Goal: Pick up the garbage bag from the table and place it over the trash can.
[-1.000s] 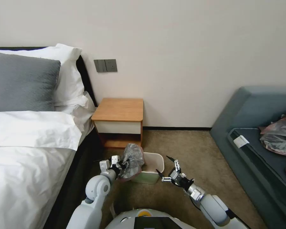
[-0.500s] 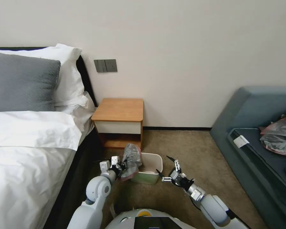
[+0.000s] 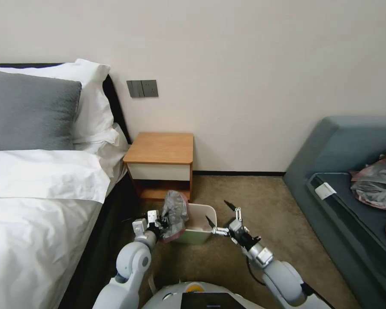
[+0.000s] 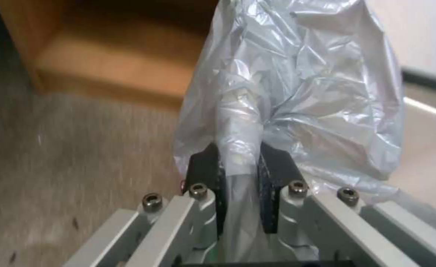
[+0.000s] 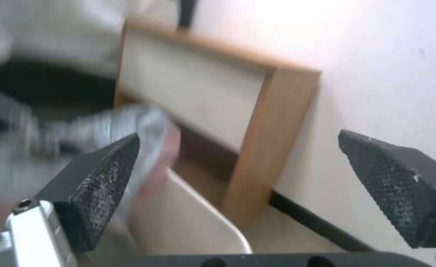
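Note:
My left gripper [image 3: 164, 223] is shut on the garbage bag [image 3: 176, 213], a wrinkly translucent grey bag with a pinkish tint that hangs at the left rim of the trash can [image 3: 200, 231]. In the left wrist view the black pads [image 4: 207, 170] pinch a fold of the garbage bag [image 4: 297, 89]. The cream trash can stands on the carpet in front of the table [image 3: 161, 148], a wooden nightstand. My right gripper [image 3: 218, 216] is open just right of the can's rim. In the right wrist view its fingertips [image 5: 106, 174] frame the trash can [image 5: 188, 218], the garbage bag [image 5: 148, 133] and the table [image 5: 262, 122].
A bed [image 3: 34, 206] with white sheets lies close on the left. A grey-blue sofa [image 3: 351, 189] with a heap of plastic bags [image 3: 379, 180] stands on the right. Open carpet [image 3: 248, 193] spreads between the can and the sofa.
The can and bag sit higher. My right gripper has moved up, still close to the can's right rim. The left gripper has closed on the bag.

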You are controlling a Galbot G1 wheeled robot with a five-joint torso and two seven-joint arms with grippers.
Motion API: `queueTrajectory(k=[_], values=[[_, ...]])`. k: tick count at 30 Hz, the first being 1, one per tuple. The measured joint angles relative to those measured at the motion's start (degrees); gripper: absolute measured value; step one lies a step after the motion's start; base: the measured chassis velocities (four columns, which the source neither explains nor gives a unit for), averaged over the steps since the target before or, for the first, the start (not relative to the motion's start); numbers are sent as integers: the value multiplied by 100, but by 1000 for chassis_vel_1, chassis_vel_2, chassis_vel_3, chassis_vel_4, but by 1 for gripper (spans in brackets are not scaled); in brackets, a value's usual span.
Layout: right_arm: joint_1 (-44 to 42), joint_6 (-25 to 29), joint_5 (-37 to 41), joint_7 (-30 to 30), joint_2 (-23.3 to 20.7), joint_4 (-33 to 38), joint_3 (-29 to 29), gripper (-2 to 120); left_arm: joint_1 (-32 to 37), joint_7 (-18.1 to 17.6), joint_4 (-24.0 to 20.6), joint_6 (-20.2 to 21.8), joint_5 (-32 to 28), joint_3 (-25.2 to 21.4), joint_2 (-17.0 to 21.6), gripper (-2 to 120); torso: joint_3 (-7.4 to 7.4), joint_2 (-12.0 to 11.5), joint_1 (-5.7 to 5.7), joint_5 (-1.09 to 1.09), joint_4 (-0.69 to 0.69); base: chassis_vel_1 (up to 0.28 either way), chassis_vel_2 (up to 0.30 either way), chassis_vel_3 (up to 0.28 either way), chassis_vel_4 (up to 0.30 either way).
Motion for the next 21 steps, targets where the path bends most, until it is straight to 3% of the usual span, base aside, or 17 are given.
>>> queueTrajectory(k=[3, 5, 7, 8, 10, 15, 21], values=[[280, -537, 1017, 460, 7, 579, -348, 100, 179, 58, -232, -564, 165, 126, 45, 10, 0, 0, 0, 0, 0, 0, 0, 0, 0], [322, -615, 1154, 510, -3, 659, -396, 100, 211, 85, -262, -665, 226, 143, 56, 10, 0, 0, 0, 0, -1, 0, 0, 0, 0], [590, -1098, 1950, 754, -96, 1037, -647, 100, 343, 235, -287, -1243, 498, 185, 105, 10, 0, 0, 0, -1, 0, 0, 0, 0, 0], [590, -1098, 1950, 754, -96, 1037, -647, 100, 343, 235, -287, -1243, 498, 185, 105, 10, 0, 0, 0, -1, 0, 0, 0, 0, 0], [826, -1412, 2400, 837, -180, 1170, -773, 100, 401, 352, -215, -1636, 664, 178, 129, 10, 0, 0, 0, 1, -1, 0, 0, 0, 0], [1558, -2124, 3029, 600, -525, 990, -873, 100, 461, 583, -122, -2184, 902, 163, 133, 10, 0, 0, 0, 1, 0, 0, 0, 0, 0], [2264, -2322, 3386, 337, -956, 451, -1156, 100, 460, 669, -93, -2487, 962, 164, 123, 10, 0, 0, 0, 2, -1, 0, 0, 0, 0]])
